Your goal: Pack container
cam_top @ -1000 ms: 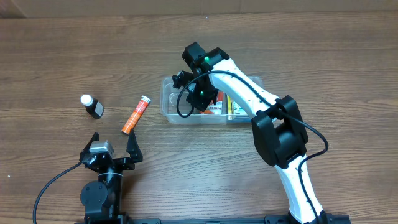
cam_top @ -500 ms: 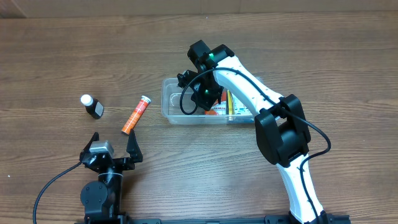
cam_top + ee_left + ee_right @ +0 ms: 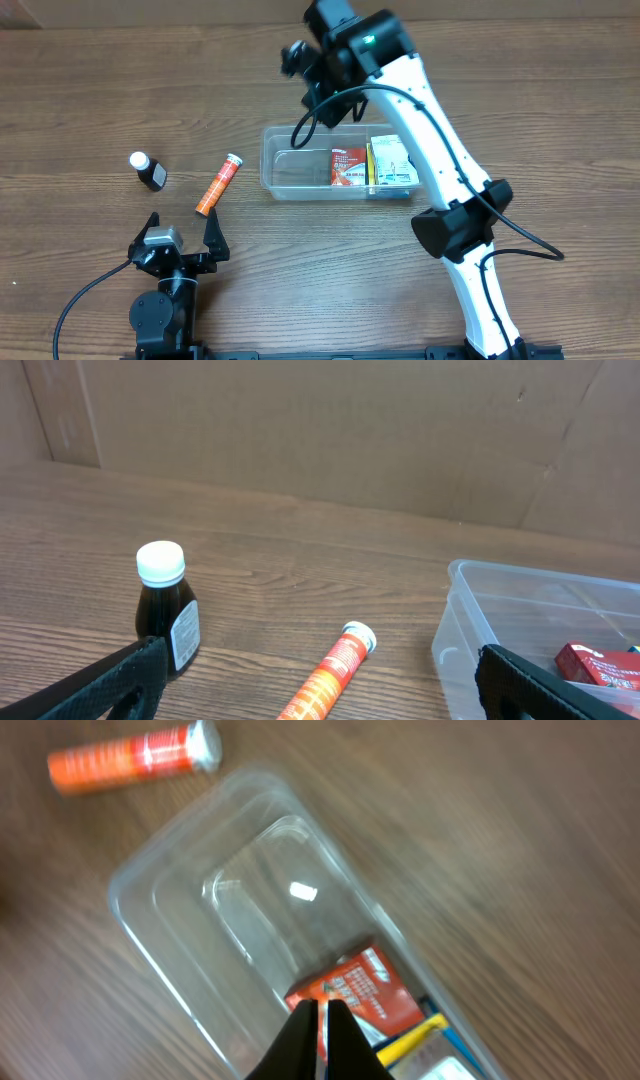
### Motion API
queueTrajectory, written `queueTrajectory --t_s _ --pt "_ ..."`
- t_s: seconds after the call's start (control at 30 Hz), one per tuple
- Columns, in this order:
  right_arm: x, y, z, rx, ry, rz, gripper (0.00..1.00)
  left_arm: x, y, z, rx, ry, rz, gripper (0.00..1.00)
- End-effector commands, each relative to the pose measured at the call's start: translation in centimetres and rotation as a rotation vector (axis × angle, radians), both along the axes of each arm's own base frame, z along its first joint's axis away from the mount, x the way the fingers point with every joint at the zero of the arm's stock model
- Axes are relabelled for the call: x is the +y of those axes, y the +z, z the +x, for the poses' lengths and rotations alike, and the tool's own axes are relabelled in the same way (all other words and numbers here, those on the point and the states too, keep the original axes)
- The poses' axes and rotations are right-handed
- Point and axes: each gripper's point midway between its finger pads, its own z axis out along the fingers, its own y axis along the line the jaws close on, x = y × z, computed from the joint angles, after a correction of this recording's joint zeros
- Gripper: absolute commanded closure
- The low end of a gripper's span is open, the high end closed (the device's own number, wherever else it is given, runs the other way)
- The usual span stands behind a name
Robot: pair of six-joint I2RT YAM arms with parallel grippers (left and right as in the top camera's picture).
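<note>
Container is sitting under the right gripper, with its long axis running left-right across the table. Its empty end is pointing toward the left arm's side. The red box and green-yellow box are filling the other end. The right gripper is hanging high with fingers pressed together, carrying nothing. The left gripper is sitting high with fingers spread wide. The orange tube is lying just ahead of it and slightly right, its axis slanting toward the container. The dark bottle is standing ahead-left. The left arm is looking like the nearer one for the tube.
</note>
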Motion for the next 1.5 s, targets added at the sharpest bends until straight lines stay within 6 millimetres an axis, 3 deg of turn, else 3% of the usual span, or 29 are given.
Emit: queueTrajectory --t_s 0.0,0.03,0.1,0.17,0.3,0.43,0.63,0.73,0.87,0.97,1.07,1.17,1.23,1.4,1.43,1.47 --pt "-7.3 4.8 5.1 -0.122 -0.436 0.041 0.8 0.1 0.0 0.0 -0.005 0.003 0.019 0.0" --pt "-10.1 5.4 6.4 -0.124 -0.566 0.066 0.67 0.1 0.0 0.0 -0.005 0.003 0.019 0.0" --pt "-15.5 5.5 8.0 -0.101 -0.772 0.091 0.21 0.1 0.0 0.0 -0.005 0.003 0.019 0.0" --pt "-20.7 5.4 8.8 -0.082 -0.921 0.096 0.0 0.1 0.0 0.0 -0.005 0.003 0.019 0.0" --pt "-31.1 5.3 9.1 -0.091 -1.127 0.082 0.0 0.1 0.0 0.0 -0.005 0.003 0.019 0.0" --pt "-36.7 5.3 8.5 -0.096 -1.239 0.078 0.0 0.1 0.0 0.0 -0.005 0.003 0.019 0.0" --pt "-37.7 5.3 8.3 -0.097 -1.258 0.077 0.0 0.5 0.5 0.0 -0.021 0.026 0.025 0.0" --pt "-37.7 5.3 8.3 -0.097 -1.258 0.077 0.0 -1.1 4.4 -0.2 -0.15 -0.068 0.097 0.0" --pt "-37.7 5.3 8.3 -0.097 -1.258 0.077 0.0 -1.0 7.9 -0.8 -0.046 -0.064 0.181 0.0" --pt "-37.7 5.3 8.3 -0.097 -1.258 0.077 0.0 -0.9 9.9 1.1 0.12 -0.091 0.211 0.0" --pt "-37.7 5.3 8.3 -0.097 -1.258 0.077 0.0 -2.5 10.8 5.1 0.351 -0.238 0.19 0.0" --pt "-37.7 5.3 8.3 -0.097 -1.258 0.077 0.0 -2.7 9.6 7.3 0.557 -0.287 0.141 0.0" --pt "-37.7 5.3 8.3 -0.097 -1.258 0.077 0.0 -3.0 7.6 8.6 0.661 -0.319 0.097 0.0" --pt "-37.7 5.3 8.3 -0.097 -1.258 0.077 0.0 -2.8 1.8 10.4 0.835 -0.337 0.066 0.0" --pt "-37.7 5.3 8.3 -0.097 -1.258 0.077 0.0 -2.1 -1.2 11.8 0.899 -0.311 0.074 0.0" --pt "-37.7 5.3 8.3 -0.097 -1.258 0.077 0.0 -2.1 -2.6 12.0 0.936 -0.315 0.064 0.0"
